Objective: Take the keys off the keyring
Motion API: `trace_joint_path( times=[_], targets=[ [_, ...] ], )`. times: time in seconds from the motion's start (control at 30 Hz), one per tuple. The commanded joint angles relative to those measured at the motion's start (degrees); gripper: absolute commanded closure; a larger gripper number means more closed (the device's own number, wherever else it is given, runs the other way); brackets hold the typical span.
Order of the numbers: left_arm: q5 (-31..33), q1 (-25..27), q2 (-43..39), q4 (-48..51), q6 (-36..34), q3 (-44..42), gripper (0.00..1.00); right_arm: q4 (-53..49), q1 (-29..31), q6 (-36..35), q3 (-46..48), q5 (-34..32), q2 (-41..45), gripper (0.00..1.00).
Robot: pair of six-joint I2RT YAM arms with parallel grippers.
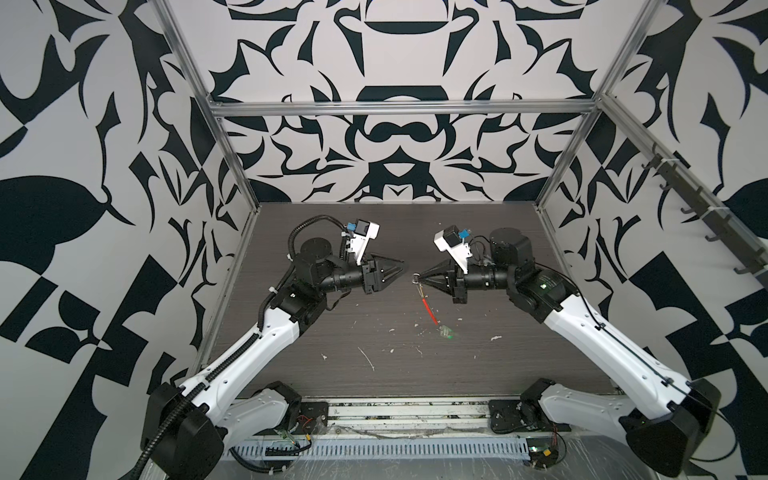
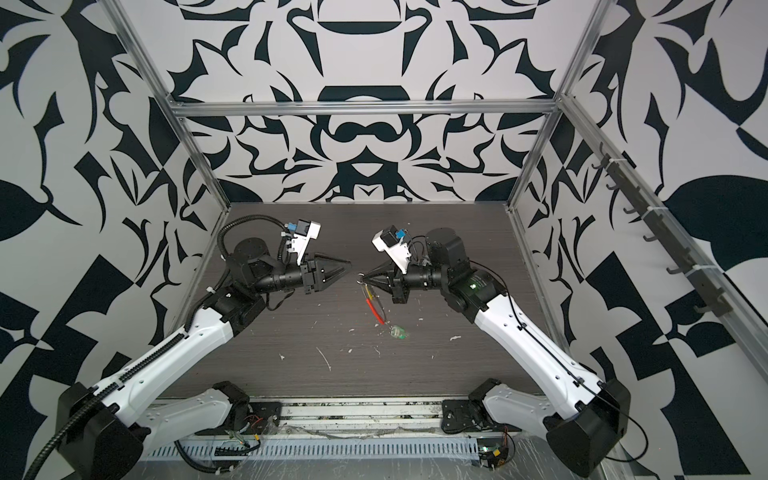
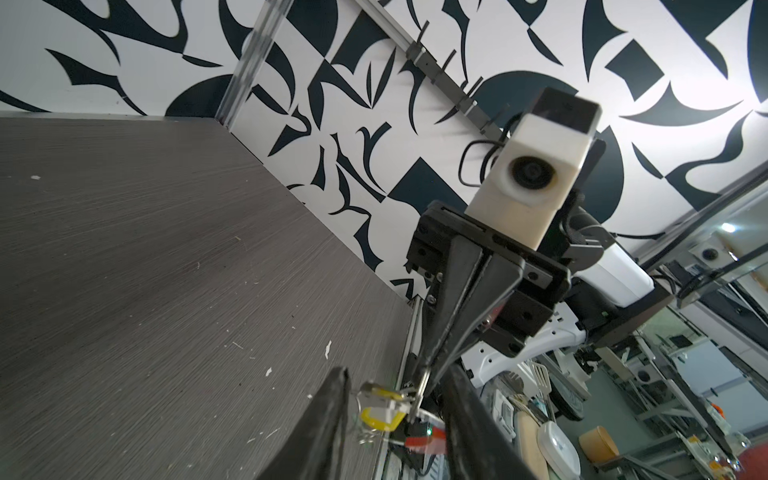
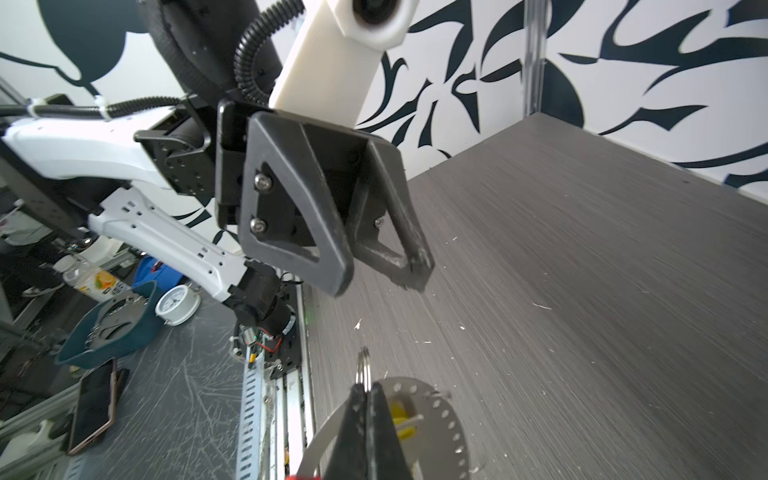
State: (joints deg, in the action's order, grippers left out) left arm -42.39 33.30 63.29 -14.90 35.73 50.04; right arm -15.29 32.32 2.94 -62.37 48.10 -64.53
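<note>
1. Two keys, and by my read neither is off. The yellow key (image 3: 376, 415) sits near the top of the keyring (image 4: 440, 409). The green key (image 1: 446, 331) hangs at its low end, just past the red arc (image 1: 428, 309). All the removing is left to do.
2. My right gripper (image 1: 419, 277) is raised over the middle of the counter (image 1: 353, 324). Its fingers (image 4: 349, 428) are pressed fully together on a small metal loop (image 4: 363, 363) at the keyring's top edge, and the keyring dangles from there. I cannot tell whether the keyring itself is pinched too.
3. My left gripper (image 1: 401, 264) faces the right one, near but apart, with its fingers (image 4: 328, 253) partly spread and holding nothing.
4. I judge the next step to be bringing the left gripper in on the yellow key while the right steadies the keyring.
5. Both top views give me the whole hang of the keyring and the gap between the grippers, but the yellow key is barely a fleck there.
6. The right wrist view shows the pinch and the keyring's small holes, but not the green key.
7. The left wrist view frames the yellow key between my left fingers. No view tells me whether the green key touches the counter.
</note>
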Motion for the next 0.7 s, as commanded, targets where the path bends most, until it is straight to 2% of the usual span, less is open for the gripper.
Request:
trace_joint_path(
  times=[0.0, 0.1, 0.43, 0.67],
  targets=[
    [-1.98, 1.60, 0.17, 4.23, -4.36, 2.59, 0.58, 1.19, -0.40, -0.30, -3.11, 3.80, 1.34, 1.00],
    [-1.90, 2.47, 0.08, 6.63, -6.24, 3.51, 0.59, 1.14, -0.58, -0.29, -3.33, 4.28, 1.38, 1.00],
    [-0.85, 2.65, -0.28, 10.13, -7.95, 4.34, 0.73, 0.61, -1.08, -0.52, -3.73, 4.81, 1.87, 1.00],
    [-1.73, 2.91, -0.11, 10.06, -7.86, 4.54, 0.75, 0.53, -1.09, -0.47, -3.81, 5.31, 1.61, 1.00]
  ],
)
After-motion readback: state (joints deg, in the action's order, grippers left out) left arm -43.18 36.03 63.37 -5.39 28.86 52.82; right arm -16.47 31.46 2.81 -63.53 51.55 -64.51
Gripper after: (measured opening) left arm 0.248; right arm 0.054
